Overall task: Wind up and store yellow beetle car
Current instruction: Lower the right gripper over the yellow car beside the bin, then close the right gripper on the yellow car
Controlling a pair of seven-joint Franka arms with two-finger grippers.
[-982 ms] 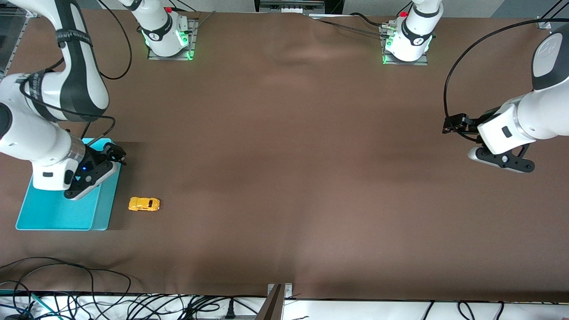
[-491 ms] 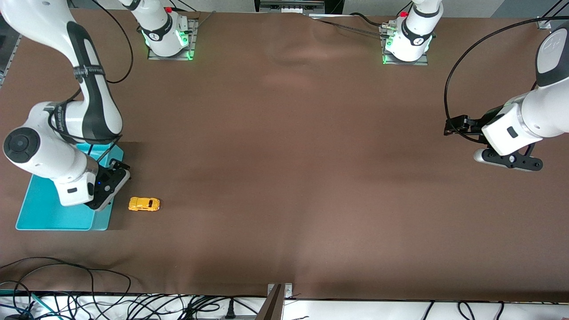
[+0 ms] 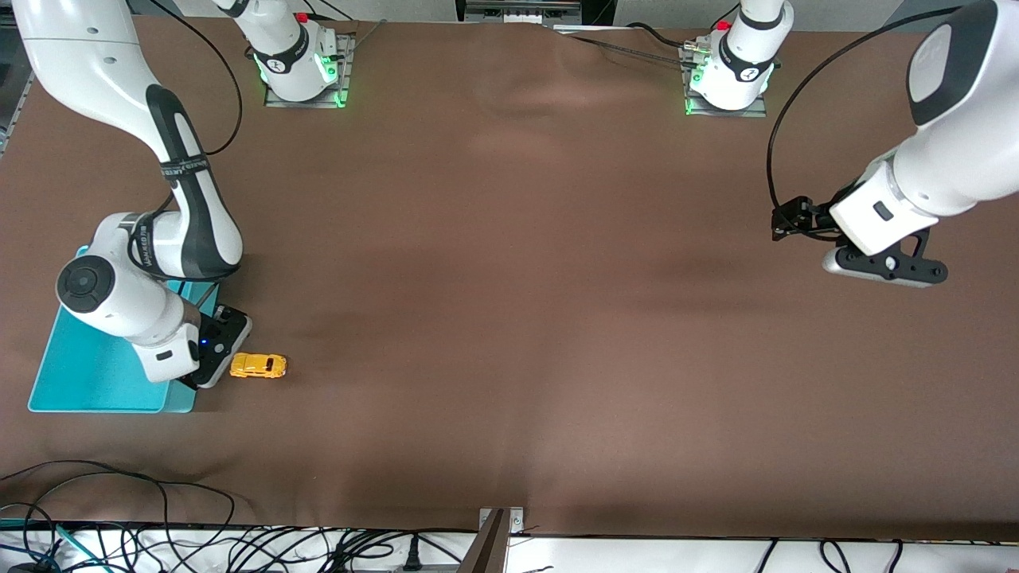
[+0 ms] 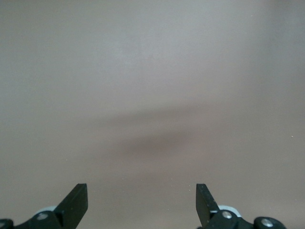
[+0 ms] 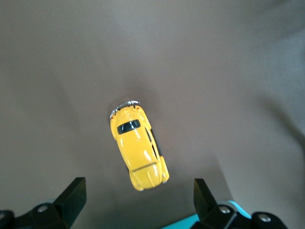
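The yellow beetle car [image 3: 258,365] stands on the brown table beside the turquoise bin [image 3: 87,386], toward the right arm's end. My right gripper [image 3: 213,358] hangs low over the bin's edge, right next to the car. In the right wrist view the car [image 5: 138,148] lies just ahead of the open, empty gripper [image 5: 138,187], with the bin's corner [image 5: 190,223] at the frame's edge. My left gripper [image 3: 786,221] is open and empty over bare table at the left arm's end; the left wrist view shows only its gripper [image 4: 141,193] and the table.
The brown table cover [image 3: 509,278] is wrinkled in places. Cables [image 3: 159,541] lie along the table edge nearest the front camera. The arm bases [image 3: 301,72] stand at the edge farthest from it.
My right gripper has swung from over the bin toward the car, and now hangs beside it. My left arm has shifted a little toward the table's middle. The car has not moved.
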